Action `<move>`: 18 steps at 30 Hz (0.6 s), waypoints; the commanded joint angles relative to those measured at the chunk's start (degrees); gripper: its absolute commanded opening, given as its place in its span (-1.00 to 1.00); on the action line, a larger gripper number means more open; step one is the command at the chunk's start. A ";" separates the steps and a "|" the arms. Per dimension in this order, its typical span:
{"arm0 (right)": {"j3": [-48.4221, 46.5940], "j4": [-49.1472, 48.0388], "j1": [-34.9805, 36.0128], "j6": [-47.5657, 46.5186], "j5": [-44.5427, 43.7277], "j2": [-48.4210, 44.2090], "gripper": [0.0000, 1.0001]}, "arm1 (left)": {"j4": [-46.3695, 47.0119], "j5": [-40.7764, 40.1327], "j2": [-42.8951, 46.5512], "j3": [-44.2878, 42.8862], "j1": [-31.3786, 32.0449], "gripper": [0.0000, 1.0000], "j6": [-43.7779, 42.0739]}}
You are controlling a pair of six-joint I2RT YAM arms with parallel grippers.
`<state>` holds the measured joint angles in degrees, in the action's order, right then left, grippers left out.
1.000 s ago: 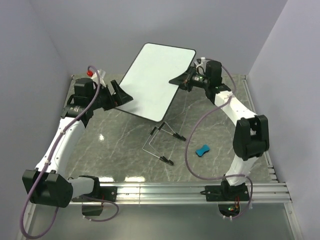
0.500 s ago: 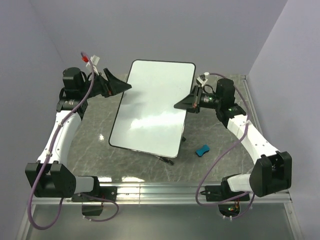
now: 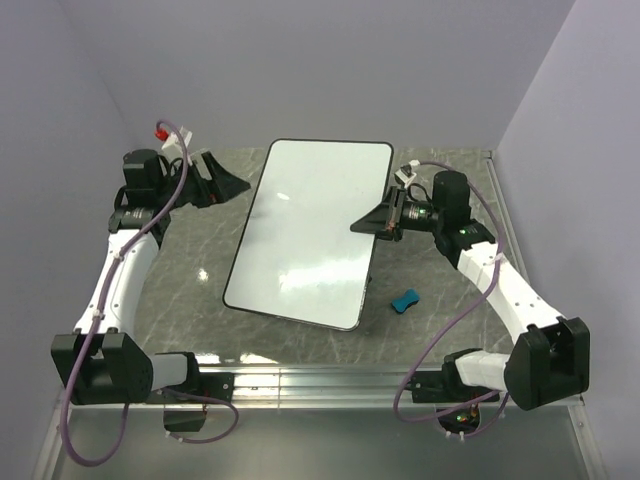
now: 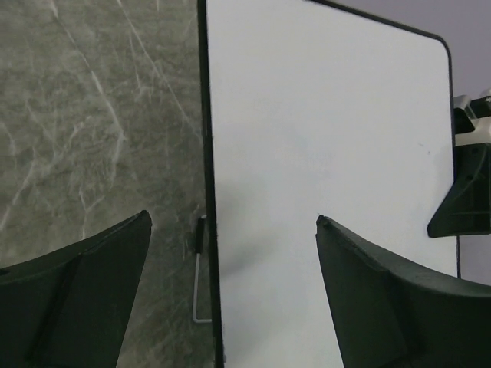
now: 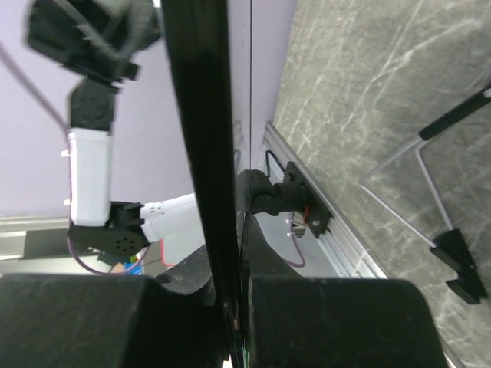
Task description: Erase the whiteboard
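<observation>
Finds large white black-framed whiteboard, long axis near-to-far, clamped at right edge by right hand, with released left hand just off its far-left edge.

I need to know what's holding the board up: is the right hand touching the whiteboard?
Touching. The right wrist view shows the whiteboard clamped edge-on inside the shut right hand, with no gap on either side.

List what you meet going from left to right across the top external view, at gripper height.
left gripper, open → whiteboard → right gripper, shut on the whiteboard's right edge.
</observation>
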<state>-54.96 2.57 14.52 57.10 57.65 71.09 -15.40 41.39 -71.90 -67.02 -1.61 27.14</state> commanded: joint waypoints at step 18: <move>3.37 -38.33 2.09 23.05 6.60 -2.27 -1.00 | 50.28 33.32 -3.69 13.58 -1.56 0.62 39.29</move>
<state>-49.98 -20.43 16.25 74.87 61.30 70.96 21.34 68.18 -75.09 -54.06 -3.03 56.95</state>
